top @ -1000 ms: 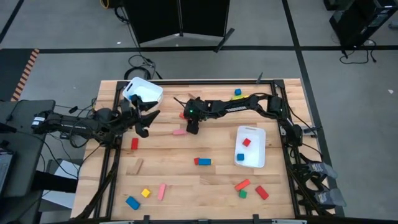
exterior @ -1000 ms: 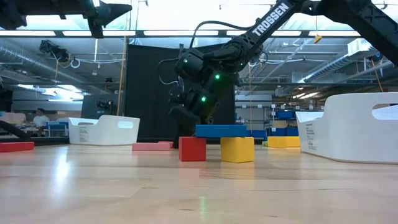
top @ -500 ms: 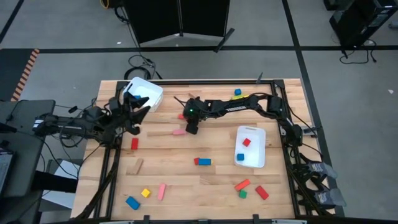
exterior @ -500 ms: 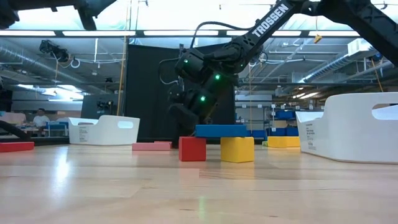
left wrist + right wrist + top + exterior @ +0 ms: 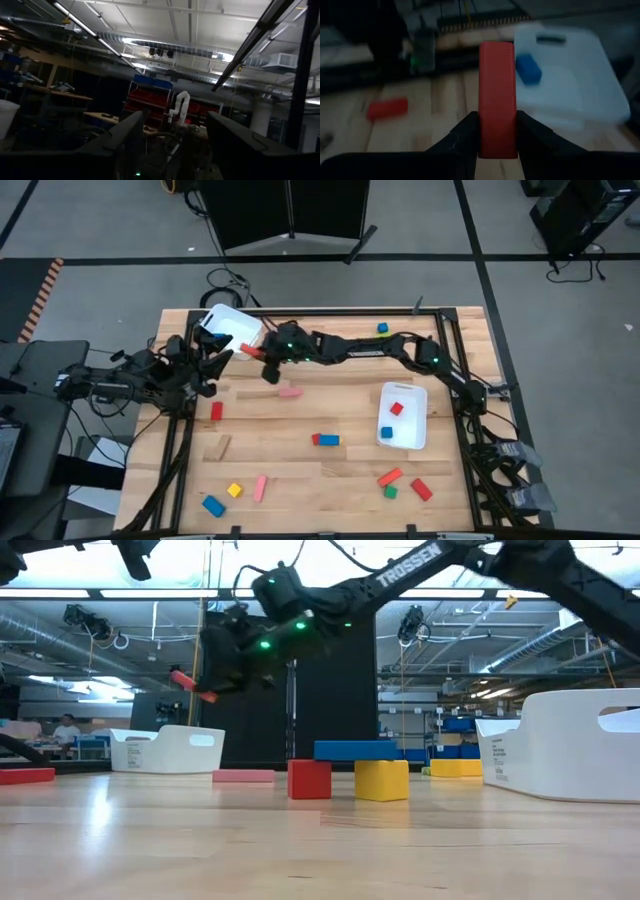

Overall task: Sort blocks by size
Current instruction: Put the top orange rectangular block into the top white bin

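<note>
So the right gripper (image 5: pixel 262 352) is pinching a long red wooden bar (image 5: pixel 496 97), carrying it; next, drop it in the white plastic bin (image 5: pixel 232 326). Left gripper (image 5: pixel 207 365) waits spread.

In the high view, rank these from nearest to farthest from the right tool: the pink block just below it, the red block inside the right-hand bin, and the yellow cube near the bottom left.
From the right tool, which holds a red bar:
1. Pink block, on the table just below the tool.
2. Red block, inside the right-hand bin, off to the right.
3. Yellow cube, near the table's bottom-left edge, farthest.
</note>
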